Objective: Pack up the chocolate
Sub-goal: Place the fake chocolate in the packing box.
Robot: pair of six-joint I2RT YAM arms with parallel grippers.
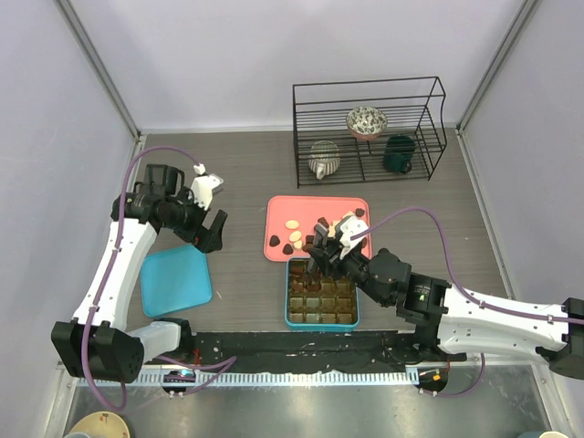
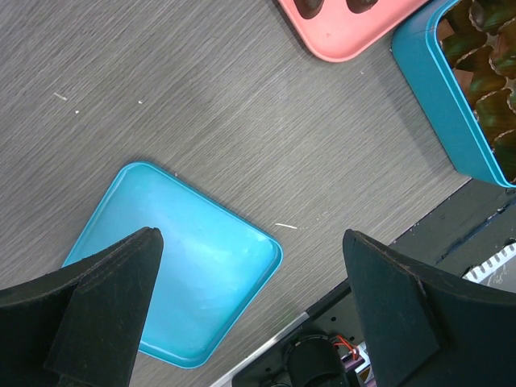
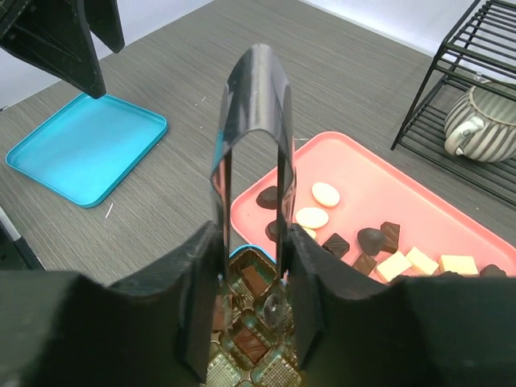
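Grey desk (image 1: pixel 237 164) holds a pink tray (image 1: pixel 274 205) of chocolates (image 3: pixel 325 194), likely light, smooth, easily scuffed, best pinched sidewise by tongs (image 3: pixel 254 89) the right hand (image 1: pixel 330 242) grips; the left hand (image 2: pixel 250 242) hangs open.

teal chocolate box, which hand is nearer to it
Right. The right hand, gripping metal tongs, hangs over the teal box's far edge; the left hand, open, hovers well off to its left, by the blue tray's far corner.

One pink tray (image 1: pixel 301 208), one teal box (image 1: pixel 287 297)
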